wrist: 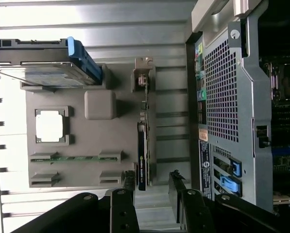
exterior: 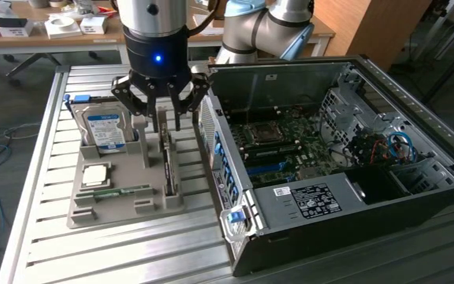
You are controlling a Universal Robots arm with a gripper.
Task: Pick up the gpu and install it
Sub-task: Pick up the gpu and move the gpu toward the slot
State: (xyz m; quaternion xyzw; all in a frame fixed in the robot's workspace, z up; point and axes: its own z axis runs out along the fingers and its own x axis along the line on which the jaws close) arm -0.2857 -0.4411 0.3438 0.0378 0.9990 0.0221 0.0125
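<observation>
Gpu on edge, just below spread claw.

The gpu stood on edge in a tray on the bench, between the hard drive and the computer case.

The far end of the gpu shows between my gripper's fingers. The label on the hard drive is too small to read. The computer case runs off the wrist view's edge.
</observation>
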